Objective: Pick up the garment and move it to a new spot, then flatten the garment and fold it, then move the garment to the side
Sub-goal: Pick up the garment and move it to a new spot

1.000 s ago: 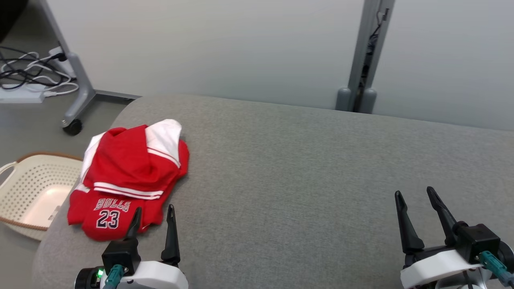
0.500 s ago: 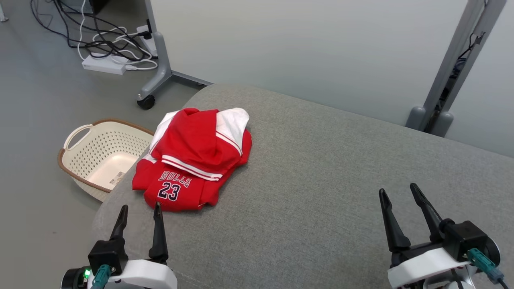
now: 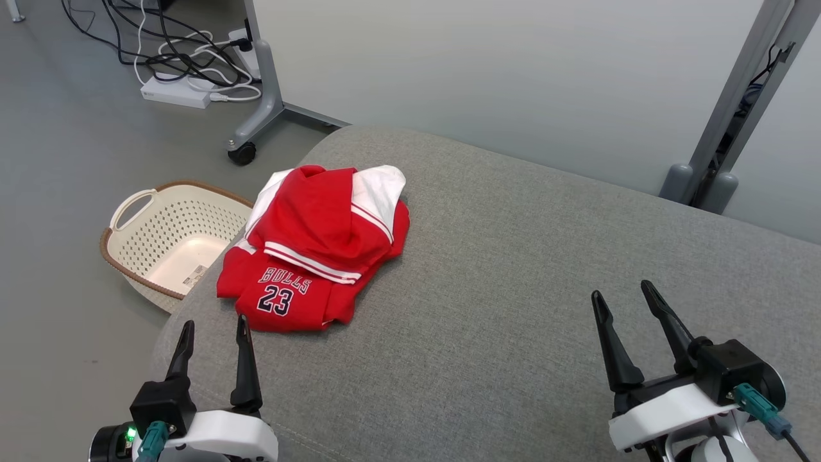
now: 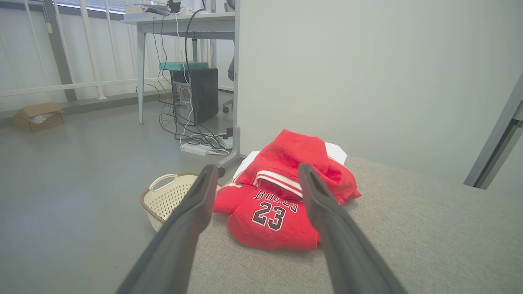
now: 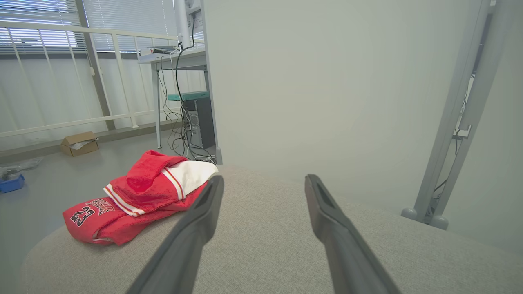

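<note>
Down at the near edge of the head view, the left gripper (image 3: pixel 215 321) and the right gripper (image 3: pixel 622 289) hover over the grey fabric-covered cushion top (image 3: pixel 513 308), well apart from each other. Each has its two dark fingers spread wide, gripping nothing. The left gripper sits near the cushion's rounded left edge, its fingertips just short of the crumpled red-and-white basketball jersey (image 3: pixel 308 256) and not touching it.

The jersey lies bunched in a heap on the left part of the cushion, close to that edge. "BULLS 23" faces up on its near lobe and a white panel shows at its far end. To its right a broad bare stretch of cushion runs across to the right gripper and back to the far edge.

On the floor, just beside the cushion's left edge, stands a cream perforated plastic basket with a brown rim (image 3: pixel 179 208).

The left wrist view frames the jersey between its own fingers, while the right wrist view has it off to the left.

Farther back, the head view looks down on a white power strip with tangled cables (image 3: pixel 174 93) and the pale partition wall (image 3: pixel 481 77) behind the cushion. The level wrist views reach to a grey metal desk (image 4: pixel 184 18), a black computer tower (image 4: pixel 195 96) and a cardboard box (image 4: pixel 37 116).
</note>
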### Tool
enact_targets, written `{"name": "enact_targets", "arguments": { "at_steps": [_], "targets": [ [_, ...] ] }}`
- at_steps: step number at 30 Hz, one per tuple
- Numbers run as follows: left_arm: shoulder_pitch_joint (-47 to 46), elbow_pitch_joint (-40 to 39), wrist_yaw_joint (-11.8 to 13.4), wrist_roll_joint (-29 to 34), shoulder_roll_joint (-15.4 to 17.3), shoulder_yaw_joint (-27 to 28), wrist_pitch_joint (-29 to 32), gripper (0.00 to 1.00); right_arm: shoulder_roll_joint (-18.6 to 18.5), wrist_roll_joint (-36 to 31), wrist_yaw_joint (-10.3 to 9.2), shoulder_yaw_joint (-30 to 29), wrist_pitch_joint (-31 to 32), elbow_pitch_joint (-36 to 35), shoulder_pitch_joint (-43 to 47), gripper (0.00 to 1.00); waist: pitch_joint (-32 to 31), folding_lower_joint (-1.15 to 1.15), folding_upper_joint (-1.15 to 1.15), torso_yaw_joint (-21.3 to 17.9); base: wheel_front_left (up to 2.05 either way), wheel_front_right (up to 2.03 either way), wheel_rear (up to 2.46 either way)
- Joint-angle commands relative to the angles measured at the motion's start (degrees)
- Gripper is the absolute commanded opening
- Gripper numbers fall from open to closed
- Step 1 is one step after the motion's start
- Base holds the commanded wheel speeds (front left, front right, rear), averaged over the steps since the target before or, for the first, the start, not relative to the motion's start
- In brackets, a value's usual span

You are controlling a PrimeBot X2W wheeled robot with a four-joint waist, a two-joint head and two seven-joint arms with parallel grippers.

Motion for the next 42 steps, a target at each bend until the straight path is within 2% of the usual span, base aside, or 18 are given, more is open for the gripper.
{"name": "enact_targets", "arguments": {
  "at_steps": [1,9,11,14,21,27,30,33,35,42],
  "targets": [
    [0.44,-0.18,0.03,0.46,0.18,0.25,-0.21,1.00,-0.49,0.34,-0.01,0.05,-0.10,0.06,-0.43,1.00,-0.08,0.00,0.00,-0.08,0.00,0.00,0.00],
    [0.22,-0.06,-0.28,0.80,0.17,-0.15,-0.21,1.00,-0.49,0.66,-0.01,-0.78,-0.10,-0.33,0.56,1.00,-0.51,0.00,0.00,-0.42,0.00,0.00,0.00],
    [-0.15,-0.75,0.55,1.96,0.18,0.06,-0.21,1.00,-0.49,0.52,-0.01,-1.09,-0.10,-0.55,0.84,1.00,-0.57,0.00,0.00,-0.46,0.00,0.00,0.00],
    [-0.80,-0.46,0.37,1.44,0.18,0.54,-0.21,1.00,-0.49,-0.46,-0.01,-1.68,-0.10,-0.81,1.76,1.00,-0.54,0.00,0.00,-0.41,0.00,0.00,0.00],
    [-7.33,0.30,-4.26,3.73,1.56,2.25,-0.20,1.00,-0.50,-2.92,-0.01,-1.36,-0.10,-3.99,1.63,1.00,2.10,0.00,0.00,-1.96,0.00,0.00,0.00],
    [-18.96,9.38,-7.68,1.98,4.73,3.61,0.75,1.00,-0.49,-5.36,-0.01,-0.15,-0.10,-5.94,-1.35,1.00,7.10,0.00,0.00,-4.58,0.00,0.00,0.00],
    [-25.21,14.80,-9.69,0.27,6.33,4.05,3.91,1.00,-0.51,-6.65,-0.01,1.31,-0.10,-6.34,-3.65,1.00,9.85,0.00,0.00,-6.73,0.00,0.00,0.00],
    [-30.80,20.80,-11.92,-0.36,8.99,3.05,10.11,1.00,-0.48,-7.48,-0.01,2.46,-0.10,-6.66,-5.53,1.00,12.18,0.00,0.00,-8.67,0.00,0.00,0.00],
    [-34.70,23.68,-11.79,0.59,10.54,2.40,12.50,1.00,-0.49,-7.88,-0.01,2.87,-0.10,-6.83,-6.74,1.00,13.72,0.00,0.00,-9.91,0.00,0.00,0.00],
    [-43.40,34.05,-13.16,0.02,12.54,0.52,21.11,1.00,-0.69,-8.65,-0.01,3.89,-0.10,-6.99,-9.05,1.00,17.54,0.00,0.00,-13.44,0.00,0.00,0.00]
  ]
}}
